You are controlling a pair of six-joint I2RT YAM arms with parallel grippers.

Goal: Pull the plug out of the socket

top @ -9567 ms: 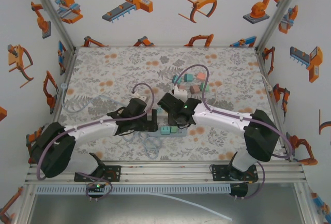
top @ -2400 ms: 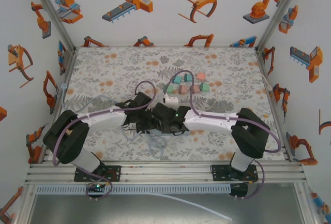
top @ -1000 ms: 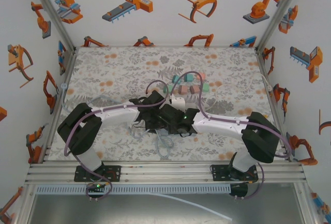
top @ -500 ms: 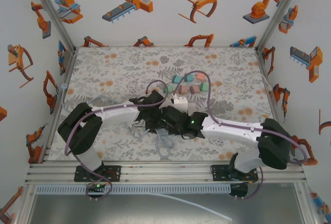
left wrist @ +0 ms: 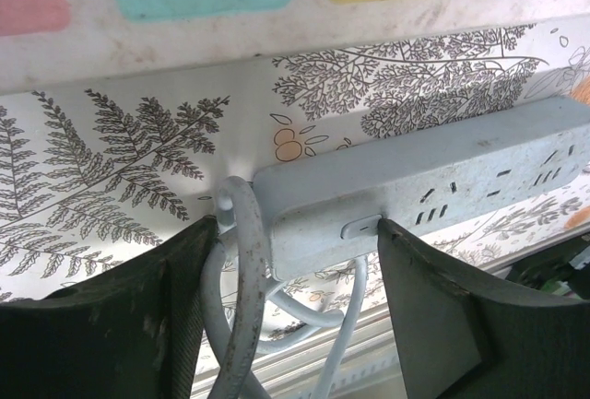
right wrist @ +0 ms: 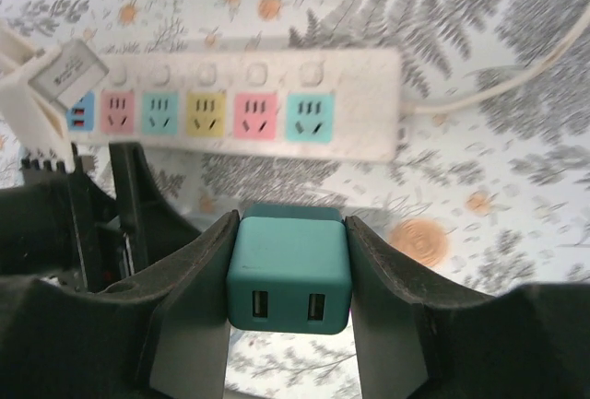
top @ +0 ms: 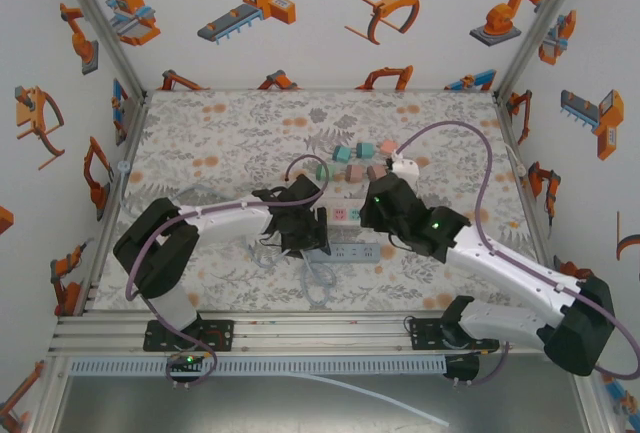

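1. The plug [right wrist: 289, 275], a teal block with two small ports on its near face, is out of any socket. It hangs above the table [top: 220, 133], on the near side of the white power strip [right wrist: 240, 113] in the right wrist view.
2. The right gripper [right wrist: 290, 233] holds the plug. Its fingers [right wrist: 198, 298] press flat against the plug's two sides with no gap.
3. In the top view the right gripper [top: 382, 203] sits just off the right end of the white power strip [top: 345, 215].
4. The grey power strip [top: 350, 251] lies flat on the table, just in front of the white one and roughly parallel to it.
5. The left gripper [top: 305, 228] is at the left end of the grey power strip [left wrist: 415, 187].
6. In the left wrist view, the left gripper [left wrist: 295, 228] has its fingers [left wrist: 111, 325] set narrowly either side of that end. One pad is at the strip's edge and the other is against the cord [left wrist: 244, 261]. They are not squeezing it.
7. The cord leaves that end of the strip and loops toward the near edge of the table.
8. The white power strip [left wrist: 184, 30] has a row of pink, yellow and teal socket faces.
9. A cluster of small coloured blocks [top: 360, 153] lies behind the strips, near the middle of the table.
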